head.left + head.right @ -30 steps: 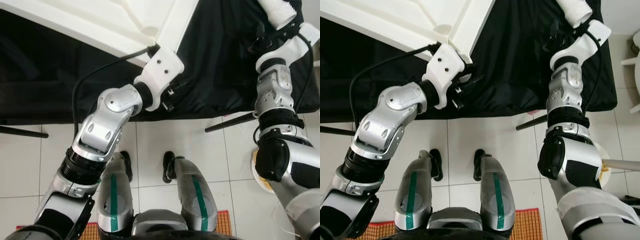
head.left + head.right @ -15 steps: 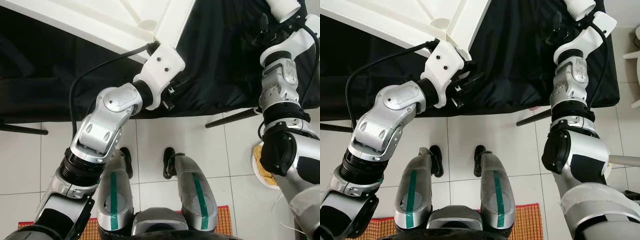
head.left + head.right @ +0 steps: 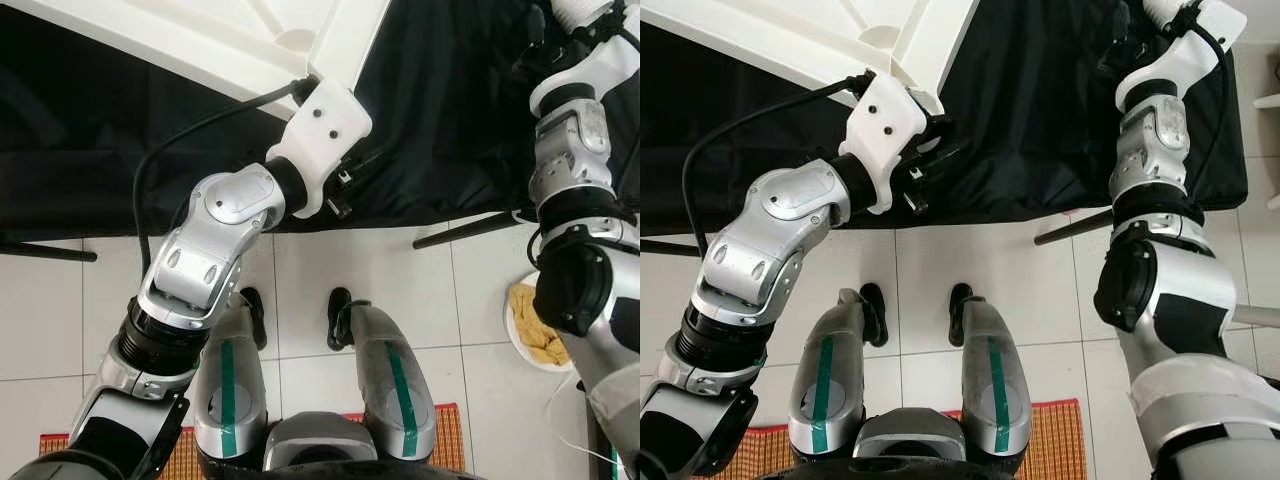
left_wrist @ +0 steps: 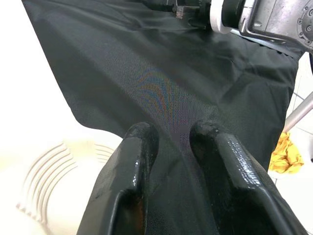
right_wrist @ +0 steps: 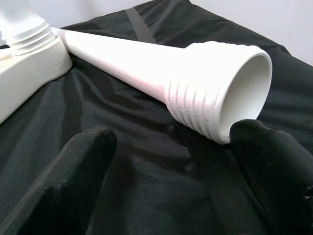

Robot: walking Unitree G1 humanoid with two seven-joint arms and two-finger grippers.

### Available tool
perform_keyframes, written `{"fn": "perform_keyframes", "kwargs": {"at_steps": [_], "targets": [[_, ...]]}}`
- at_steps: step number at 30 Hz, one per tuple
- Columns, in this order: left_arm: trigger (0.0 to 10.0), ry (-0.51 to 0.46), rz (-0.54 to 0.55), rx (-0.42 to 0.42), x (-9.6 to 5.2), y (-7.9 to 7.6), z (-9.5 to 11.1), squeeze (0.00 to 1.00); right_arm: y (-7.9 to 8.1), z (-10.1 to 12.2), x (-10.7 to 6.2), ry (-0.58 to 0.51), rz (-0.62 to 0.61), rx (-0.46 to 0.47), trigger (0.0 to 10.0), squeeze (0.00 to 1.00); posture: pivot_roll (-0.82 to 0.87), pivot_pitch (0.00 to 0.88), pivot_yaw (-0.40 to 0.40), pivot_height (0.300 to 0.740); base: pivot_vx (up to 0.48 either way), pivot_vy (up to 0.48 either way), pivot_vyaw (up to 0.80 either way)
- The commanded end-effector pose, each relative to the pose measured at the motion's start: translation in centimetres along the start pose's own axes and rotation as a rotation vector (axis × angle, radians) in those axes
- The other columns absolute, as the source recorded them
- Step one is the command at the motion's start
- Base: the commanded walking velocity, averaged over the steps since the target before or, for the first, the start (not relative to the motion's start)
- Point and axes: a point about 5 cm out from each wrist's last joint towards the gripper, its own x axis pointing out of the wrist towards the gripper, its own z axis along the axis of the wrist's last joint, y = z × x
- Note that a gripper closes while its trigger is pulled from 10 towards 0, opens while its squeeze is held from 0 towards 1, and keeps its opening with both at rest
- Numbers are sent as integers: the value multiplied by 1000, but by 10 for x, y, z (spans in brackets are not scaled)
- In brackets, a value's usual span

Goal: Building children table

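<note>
R gripper (image 5: 171, 161) is spread wide around the threaded end of the white table leg (image 5: 195, 83) on the black cloth (image 5: 146, 196), not yet pinched. L gripper (image 4: 173, 147) is held nearly closed, empty, at the tabletop (image 3: 200, 40) corner. Vs 1 s ago, the R arm is seen reached further forward.

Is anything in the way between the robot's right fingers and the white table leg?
Nothing visible is. The right gripper is open, its fingers spread either side of the leg's threaded end. Between them lies just the black cloth the leg rests on.
</note>
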Motion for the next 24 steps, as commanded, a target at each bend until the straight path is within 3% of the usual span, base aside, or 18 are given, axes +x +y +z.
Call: {"fn": "perform_keyframes", "kwargs": {"at_steps": [1, 24], "targets": [[10000, 64, -22, -39, 0, -6, -13, 0, -3, -3, -2, 17, 5, -14, 10000, 0, 58, 344, -22, 740, 0, 0, 0], [10000, 73, -19, -60, 0, -9, -13, 0, 8, 11, 8, -27, 99, -47, 10000, 0, 58, 356, -21, 740, 0, 0, 0]]}}
